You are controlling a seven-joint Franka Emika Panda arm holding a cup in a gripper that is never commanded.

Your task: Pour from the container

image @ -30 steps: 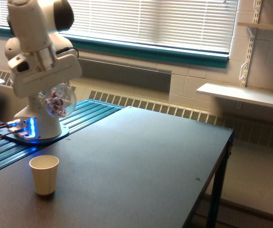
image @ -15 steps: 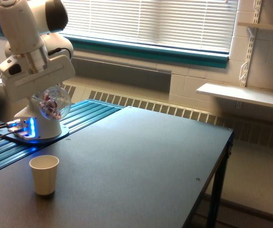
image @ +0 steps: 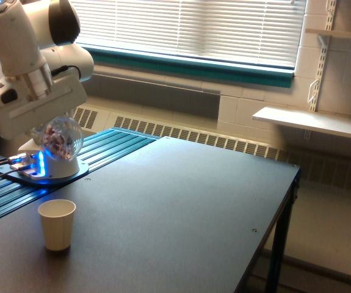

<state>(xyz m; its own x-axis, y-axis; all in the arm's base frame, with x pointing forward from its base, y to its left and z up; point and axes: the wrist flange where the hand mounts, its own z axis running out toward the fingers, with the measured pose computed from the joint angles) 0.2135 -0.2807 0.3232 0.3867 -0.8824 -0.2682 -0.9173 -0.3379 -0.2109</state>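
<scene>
The tool point(image: 58, 135) grips the container point(image: 60, 139) by its rounded sides, a light, smooth, likely brittle clear shell needing firm, gentle hold above the surface point(image: 175, 207)

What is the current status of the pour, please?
Pincer shut on clear container, held above table. Reddish pieces inside. Paper cup upright below. Nothing between them.

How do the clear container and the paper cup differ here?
The container is transparent and rounded, with reddish and dark pieces inside; the paper cup is opaque cream and tapered. The container hangs in the air under the gripper; the paper cup stands upright on the table. Both look similar in size.
</scene>
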